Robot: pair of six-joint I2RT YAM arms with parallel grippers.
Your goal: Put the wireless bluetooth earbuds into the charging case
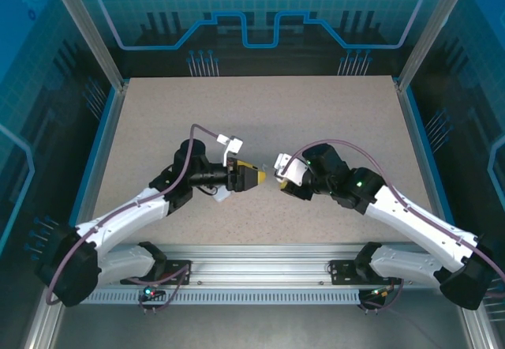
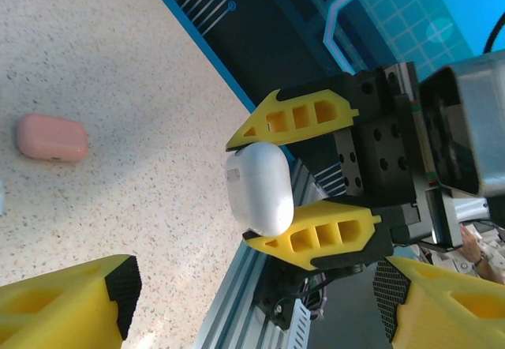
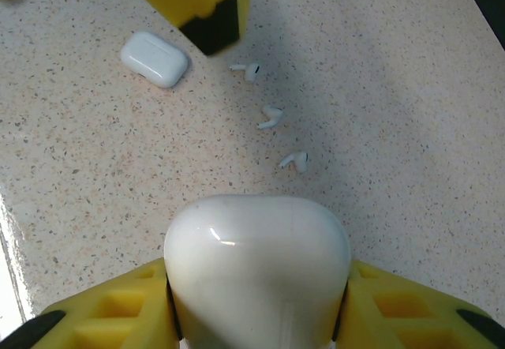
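**Right claw grips a white case at mid-worktop; left claw stands open and empty**

An aluminium rail (image 1: 252, 274) runs along the near edge of the worktop (image 1: 260, 112). From it both arms reach inward until their tips face each other around the middle of the worktop, a little nearer the near edge than the far one.

The left claw (image 1: 256, 177) stands wide, its yellow fingers (image 2: 63, 302) well apart with nothing between them. Just opposite, the right claw (image 2: 246, 191) is closed on a rounded white case (image 3: 256, 262), with one yellow finger pressed to each side. The case is held up off the surface.

Beyond the held case in the right wrist view, three white earbuds (image 3: 271, 116) lie loose on the worktop in a short row, each apart from the next. Just past the furthest of them, a second white case (image 3: 155, 58) rests shut on the surface.

In the left wrist view a pink case (image 2: 51, 137) lies by itself on the worktop, well apart from the claws. Which edge these loose pieces lie nearest cannot be told.
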